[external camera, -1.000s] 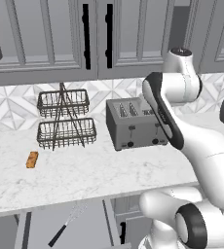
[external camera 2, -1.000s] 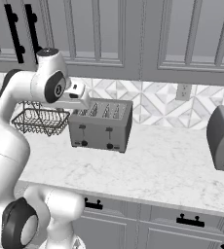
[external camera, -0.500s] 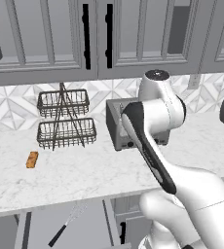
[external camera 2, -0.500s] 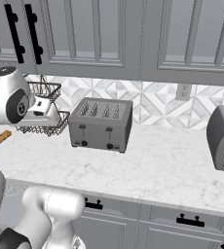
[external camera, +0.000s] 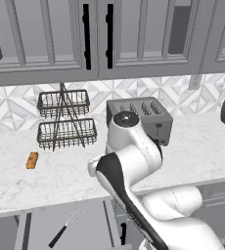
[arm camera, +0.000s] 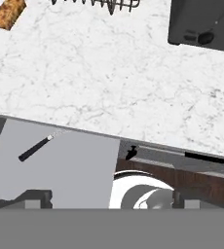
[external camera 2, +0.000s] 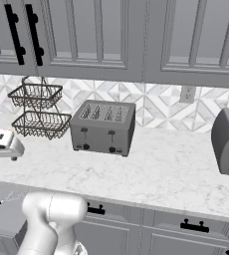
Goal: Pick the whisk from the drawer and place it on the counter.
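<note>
arm swung left over white marble tabletop [arm camera: 114, 82] | black-handled wire whisk [arm camera: 38, 145] lower left in grey drawer [arm camera: 70, 170], ungrasped | pincer state: cannot tell

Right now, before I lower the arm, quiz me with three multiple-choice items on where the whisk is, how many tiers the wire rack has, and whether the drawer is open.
1. Where is the whisk?
A. in the drawer
B. on the counter
C. on the toaster

2. How many tiers has the wire rack?
A. one
B. two
C. three

3. What state is the drawer in?
A. shut
B. open
C. removed

Answers: 1 A, its handle lies on the grey drawer floor, with its head under the counter edge. 2 B, two baskets stack on one stand. 3 B, its interior shows below the counter edge.
</note>
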### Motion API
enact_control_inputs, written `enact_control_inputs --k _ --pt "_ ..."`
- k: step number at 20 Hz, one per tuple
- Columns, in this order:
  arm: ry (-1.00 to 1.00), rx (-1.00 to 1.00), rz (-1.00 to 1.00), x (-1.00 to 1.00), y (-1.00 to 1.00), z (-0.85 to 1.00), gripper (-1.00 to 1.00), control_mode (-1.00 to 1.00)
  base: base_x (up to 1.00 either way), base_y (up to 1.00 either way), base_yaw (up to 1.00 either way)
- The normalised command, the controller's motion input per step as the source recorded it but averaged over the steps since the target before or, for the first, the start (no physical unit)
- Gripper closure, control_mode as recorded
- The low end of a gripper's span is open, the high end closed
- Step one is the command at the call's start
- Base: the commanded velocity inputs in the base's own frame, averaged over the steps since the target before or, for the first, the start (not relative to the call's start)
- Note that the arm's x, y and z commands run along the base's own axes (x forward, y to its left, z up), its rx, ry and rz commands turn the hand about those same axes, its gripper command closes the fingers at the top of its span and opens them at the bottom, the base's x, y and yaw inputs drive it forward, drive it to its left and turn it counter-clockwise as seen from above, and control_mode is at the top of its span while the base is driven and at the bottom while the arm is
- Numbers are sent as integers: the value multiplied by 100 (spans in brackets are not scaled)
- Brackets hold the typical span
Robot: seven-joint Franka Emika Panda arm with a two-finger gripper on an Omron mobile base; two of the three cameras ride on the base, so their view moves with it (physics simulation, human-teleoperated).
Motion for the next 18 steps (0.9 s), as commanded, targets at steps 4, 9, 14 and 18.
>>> enact_control_inputs --k 4,9,14,18 --pt "14 12 -1 -50 75 -56 -100 -100 0 0 0" --pt "4 16 -8 -22 41 -63 -100 -100 0 0 0" --pt "0 2 -8 -20 64 -81 -100 -100 0 0 0" --pt "0 4 -5 -18 33 -75 -100 -100 0 0 0"
